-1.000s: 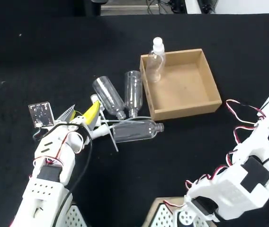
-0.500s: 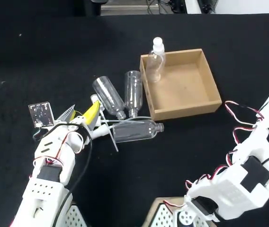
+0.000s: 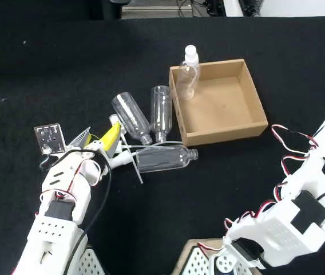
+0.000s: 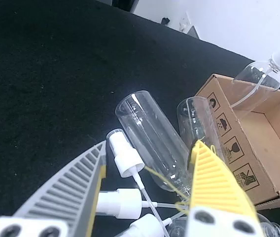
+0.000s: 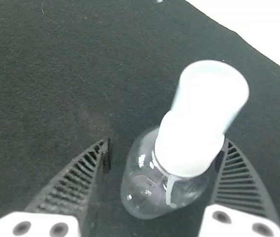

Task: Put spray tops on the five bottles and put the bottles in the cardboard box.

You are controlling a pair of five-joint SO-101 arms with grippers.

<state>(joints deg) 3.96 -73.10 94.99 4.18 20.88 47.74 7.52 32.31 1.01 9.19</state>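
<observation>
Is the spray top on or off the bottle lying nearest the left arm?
Off: the bottle has a bare, open neck; loose spray tops lie by its base.

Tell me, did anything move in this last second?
Only the right gripper closed slightly. Nothing was grabbed or released. The left gripper, the three lying bottles, the loose spray tops and the capped bottle in the box stayed put.
</observation>
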